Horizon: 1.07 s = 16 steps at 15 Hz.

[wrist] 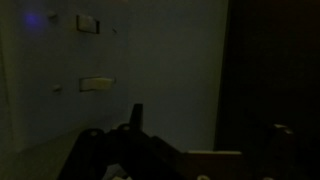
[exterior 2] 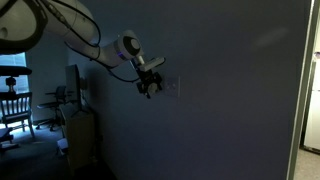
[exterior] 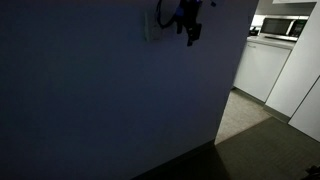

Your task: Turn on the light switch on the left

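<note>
The room is dark. A pale light switch plate (exterior: 152, 25) sits high on the dark wall; it also shows in an exterior view (exterior 2: 172, 87). In the wrist view two pale switch rockers show, one (wrist: 88, 22) above another (wrist: 97, 84); which is the left switch I cannot tell. My gripper (exterior: 188, 24) hangs just beside the plate, close to the wall, also seen in an exterior view (exterior 2: 150, 88). In the wrist view its fingers (wrist: 207, 125) stand wide apart and hold nothing, below and to the right of the rockers.
The wall ends at a corner (exterior: 240, 60) with a lit kitchen beyond: white cabinets (exterior: 262, 68) and a microwave (exterior: 285, 27). A chair (exterior 2: 15, 105) and a low cabinet (exterior 2: 80, 135) stand by the wall's other end. A small blue glow (wrist: 35, 18) shows near the rockers.
</note>
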Each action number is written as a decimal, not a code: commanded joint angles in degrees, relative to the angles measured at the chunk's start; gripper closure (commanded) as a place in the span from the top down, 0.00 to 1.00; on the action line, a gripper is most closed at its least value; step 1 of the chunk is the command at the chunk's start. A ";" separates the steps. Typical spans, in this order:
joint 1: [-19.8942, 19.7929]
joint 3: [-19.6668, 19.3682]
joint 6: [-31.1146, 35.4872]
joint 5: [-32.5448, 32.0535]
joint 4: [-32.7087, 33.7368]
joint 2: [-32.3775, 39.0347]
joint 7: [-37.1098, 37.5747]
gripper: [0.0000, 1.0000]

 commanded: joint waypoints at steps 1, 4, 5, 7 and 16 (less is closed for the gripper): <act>0.81 -1.18 -1.20 -2.96 0.67 -0.35 2.89 1.00; -0.58 -0.73 -1.23 -0.75 0.26 -0.04 2.34 1.00; -0.98 -0.71 -0.98 -0.21 0.14 0.27 2.14 1.00; -1.81 -0.92 0.47 -0.10 -0.20 0.61 2.08 1.00; -3.50 -1.00 8.35 -1.47 -1.11 0.26 3.23 1.00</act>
